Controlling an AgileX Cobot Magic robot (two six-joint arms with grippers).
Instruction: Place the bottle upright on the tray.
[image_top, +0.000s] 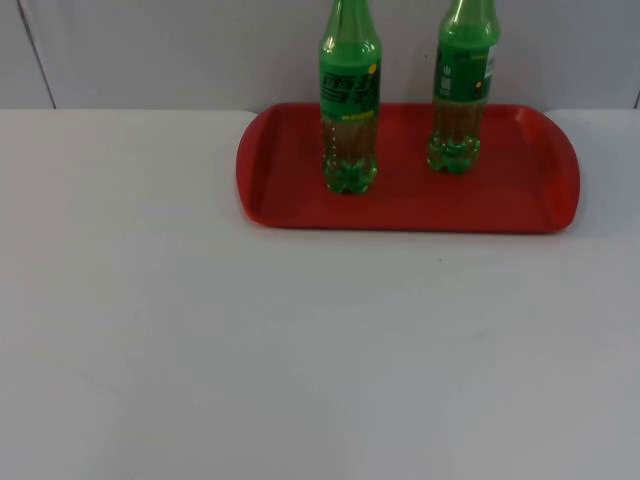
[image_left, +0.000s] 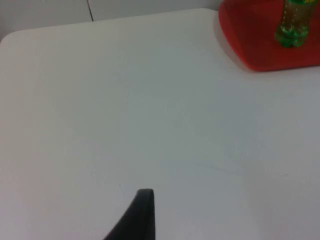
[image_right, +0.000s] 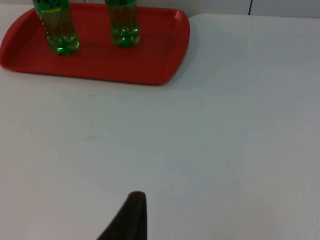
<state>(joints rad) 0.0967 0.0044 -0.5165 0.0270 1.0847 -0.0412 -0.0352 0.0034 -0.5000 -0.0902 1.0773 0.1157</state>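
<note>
1. Tray (image_top: 520, 200): a red, oblong tray with rounded corners lies flat on the white table (image_top: 300, 350), at about 1 o'clock from the centre of the top view, with its long side parallel to the grey partition wall (image_top: 150, 50) and its far edge close to that wall.
2. Left bottle (image_top: 349, 110): a green plastic bottle with a green printed label stands upright on the tray, toward the tray's 9 o'clock end and nearer its front edge; its neck runs past the frame of the top view.
3. Right bottle (image_top: 463, 90): a second green bottle of the same kind stands upright on the tray at about 2 o'clock from the first, well apart from it and set further toward the wall.
4. Left gripper: one black fingertip (image_left: 137, 217) stands over bare table in the left wrist view, well apart from the tray; whether the fingers are spread or pressed together cannot be told. The arm waits.
5. Right gripper: one black fingertip (image_right: 129, 217) stands over bare table in the right wrist view, well apart from the tray, both bottles upright beyond it; its finger state likewise cannot be told. This arm also waits.
</note>
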